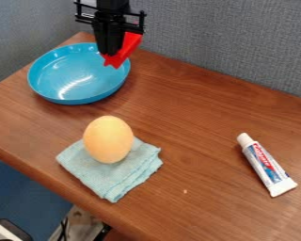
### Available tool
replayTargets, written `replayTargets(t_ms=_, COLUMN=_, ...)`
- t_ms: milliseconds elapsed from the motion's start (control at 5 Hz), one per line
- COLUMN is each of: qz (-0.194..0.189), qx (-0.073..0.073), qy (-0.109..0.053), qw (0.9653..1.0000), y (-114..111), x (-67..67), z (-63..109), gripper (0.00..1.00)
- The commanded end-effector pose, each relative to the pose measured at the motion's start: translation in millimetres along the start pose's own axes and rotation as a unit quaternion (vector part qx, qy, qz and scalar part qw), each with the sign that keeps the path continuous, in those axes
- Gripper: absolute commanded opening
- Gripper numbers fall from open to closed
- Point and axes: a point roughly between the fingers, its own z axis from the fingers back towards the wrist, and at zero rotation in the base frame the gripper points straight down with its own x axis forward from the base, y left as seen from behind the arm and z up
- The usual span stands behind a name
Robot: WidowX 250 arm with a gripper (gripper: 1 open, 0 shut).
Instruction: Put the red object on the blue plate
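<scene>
table [229, 108]: wood or wood-look veneer, reddish brown, visible grain, smooth with a soft sheen
blue plate [59, 87]: hard, plastic-like, very glossy, bright highlights inside the bowl
red object [121, 52]: plain plastic-like block, smooth, even colour, slight shine
gripper [110, 52]: black, matt, hard; whether metal or plastic cannot be told
orange egg-shaped ball [108, 138]: smooth skin, matt to faintly satin, no texture visible
teal cloth [131, 173]: soft woven or terry fabric, matt, slightly fuzzy
toothpaste tube [265, 163]: printed white plastic, smooth, lightly glossy
wall [241, 38]: grey-blue, matt, fine rough fabric-like texture
</scene>
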Motion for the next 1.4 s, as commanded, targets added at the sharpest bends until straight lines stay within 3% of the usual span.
replayTargets(t_ms=0, qz=0.028, qx=0.014, qy=-0.044, qw=0.9985, y=17.5, x=-5.6, z=26.8, gripper=0.0)
replayTargets(t_ms=1200, qz=0.076, qx=0.036, qy=-0.027, qw=0.9961, y=44.6, x=-7.3, z=-7.1, gripper=0.0)
